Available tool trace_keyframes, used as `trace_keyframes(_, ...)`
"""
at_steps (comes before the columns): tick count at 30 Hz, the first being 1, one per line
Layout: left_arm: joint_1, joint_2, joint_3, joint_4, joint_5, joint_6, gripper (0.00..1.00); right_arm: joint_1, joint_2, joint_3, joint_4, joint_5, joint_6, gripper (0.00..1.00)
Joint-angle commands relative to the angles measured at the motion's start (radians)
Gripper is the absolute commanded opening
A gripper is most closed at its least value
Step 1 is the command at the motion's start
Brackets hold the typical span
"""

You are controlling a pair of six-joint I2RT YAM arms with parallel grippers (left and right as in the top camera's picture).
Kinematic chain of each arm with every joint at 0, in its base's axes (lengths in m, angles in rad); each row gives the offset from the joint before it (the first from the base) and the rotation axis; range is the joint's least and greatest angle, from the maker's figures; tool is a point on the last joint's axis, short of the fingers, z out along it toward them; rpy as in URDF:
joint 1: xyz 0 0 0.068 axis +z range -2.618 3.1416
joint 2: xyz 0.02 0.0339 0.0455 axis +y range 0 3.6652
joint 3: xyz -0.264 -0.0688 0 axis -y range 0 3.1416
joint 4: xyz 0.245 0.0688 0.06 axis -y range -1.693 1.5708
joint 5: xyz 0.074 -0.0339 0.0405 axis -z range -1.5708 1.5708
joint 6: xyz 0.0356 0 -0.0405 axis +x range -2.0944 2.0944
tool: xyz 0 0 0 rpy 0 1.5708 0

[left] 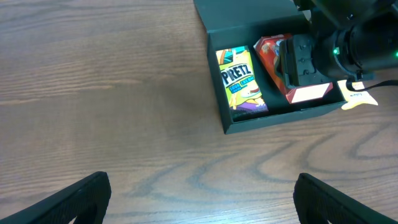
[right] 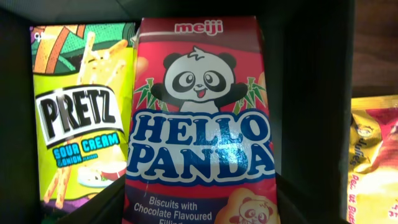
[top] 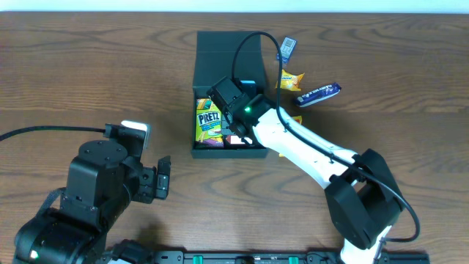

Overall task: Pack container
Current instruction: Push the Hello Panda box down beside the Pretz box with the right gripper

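The black container (top: pixel 220 51) stands open at mid-table; it also shows in the left wrist view (left: pixel 249 18) and the right wrist view (right: pixel 305 93). A green Pretz box (top: pixel 209 121) (left: pixel 239 81) (right: pixel 74 118) lies flat in its left side. My right gripper (top: pixel 234 121) (left: pixel 305 74) (right: pixel 202 211) is down inside the container. It is shut on the lower end of a red Hello Panda box (right: pixel 202 124) (left: pixel 273 53), beside the Pretz box. My left gripper (top: pixel 163 180) (left: pixel 202 199) is open and empty over bare table, front left.
Loose snack packets lie right of the container: a dark blue one (top: pixel 319 93), a yellow one (top: pixel 289 79) (right: pixel 373 162) and a small blue-grey one (top: pixel 288 48). The right arm's black cable arcs over the container's back.
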Motion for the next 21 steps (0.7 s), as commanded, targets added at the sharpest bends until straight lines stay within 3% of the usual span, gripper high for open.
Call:
trace_keyframes(1,0.002,0.0,-0.003,-0.003,-0.009,-0.004,0.95,0.008,0.0,-0.027,0.022,0.033,0.015,0.61)
trace_keyframes(4,0.002,0.0,-0.003,-0.003,-0.01,-0.004,0.95,0.007,0.0,-0.05,0.049,0.034,0.014,0.82)
trace_keyframes(8,0.002,0.0,-0.003,-0.003,-0.01,-0.004,0.95,0.007,0.0,-0.051,0.055,0.039,0.011,0.91)
trace_keyframes(11,0.002,0.0,-0.003,-0.003,-0.009,-0.004,0.95,0.002,-0.006,-0.045,0.051,0.038,-0.001,0.9)
trace_keyframes(15,0.002,0.0,-0.003,-0.003,-0.009,-0.004,0.95,-0.004,-0.021,-0.029,0.05,0.045,-0.041,0.53)
trace_keyframes(21,0.002,0.0,-0.003,-0.003,-0.01,-0.004,0.95,-0.004,-0.022,-0.028,0.047,0.05,-0.046,0.11)
